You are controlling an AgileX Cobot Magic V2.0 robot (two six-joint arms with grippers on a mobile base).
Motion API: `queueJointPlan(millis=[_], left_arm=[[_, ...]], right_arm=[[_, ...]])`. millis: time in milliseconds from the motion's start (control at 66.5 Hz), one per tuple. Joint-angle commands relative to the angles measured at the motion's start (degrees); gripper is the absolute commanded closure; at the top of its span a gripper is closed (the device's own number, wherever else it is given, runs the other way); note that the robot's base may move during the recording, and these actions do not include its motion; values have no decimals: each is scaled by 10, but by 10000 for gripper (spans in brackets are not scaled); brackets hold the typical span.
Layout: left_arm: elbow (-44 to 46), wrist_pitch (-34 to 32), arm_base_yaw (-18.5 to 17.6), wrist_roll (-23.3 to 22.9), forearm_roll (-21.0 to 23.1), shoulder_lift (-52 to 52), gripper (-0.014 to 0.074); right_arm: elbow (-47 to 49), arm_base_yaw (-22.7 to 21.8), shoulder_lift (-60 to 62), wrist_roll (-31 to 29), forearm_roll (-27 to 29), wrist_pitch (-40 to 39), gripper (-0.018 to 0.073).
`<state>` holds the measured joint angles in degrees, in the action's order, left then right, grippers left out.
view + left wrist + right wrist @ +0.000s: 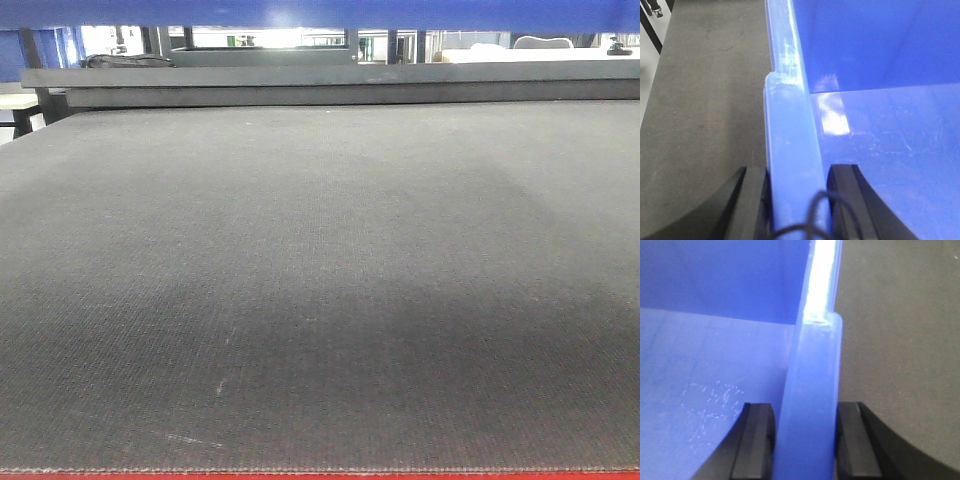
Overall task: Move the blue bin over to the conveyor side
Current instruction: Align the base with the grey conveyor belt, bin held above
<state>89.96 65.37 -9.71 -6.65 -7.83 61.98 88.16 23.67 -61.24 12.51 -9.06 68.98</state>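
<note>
The blue bin shows in both wrist views: its left rim [790, 125] and glossy inside [890, 150], and its right rim [812, 380] and scuffed inside [705, 390]. My left gripper [797, 175] is shut on the left rim, one black finger outside and one inside. My right gripper [807, 412] is shut on the right rim the same way. The black woven conveyor belt [320, 300] lies beside the bin on both sides, in the left wrist view [705, 100] and the right wrist view [890, 340]. A blue strip [320, 12] spans the top of the front view. The grippers are hidden there.
The belt has a thin red front edge [320, 476] and faint white scuffs [195, 438]. A dark rail [330, 85] runs along the belt's far side, with a bright room behind it. The belt's left edge and a black frame [652, 30] show in the left wrist view.
</note>
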Motion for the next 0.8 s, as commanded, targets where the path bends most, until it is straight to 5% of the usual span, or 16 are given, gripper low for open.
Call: queueJointPlan(millis=[0, 301, 782], left_arm=[[10, -69, 1, 11, -33, -10, 610], [11, -84, 1, 11, 2, 4, 610], [11, -159, 1, 11, 23, 204, 610]], right_arm=[[9, -1, 13, -15, -41, -52, 628], [15, -1, 9, -15, -41, -84, 628], [16, -36, -179, -15, -38, -149, 628]])
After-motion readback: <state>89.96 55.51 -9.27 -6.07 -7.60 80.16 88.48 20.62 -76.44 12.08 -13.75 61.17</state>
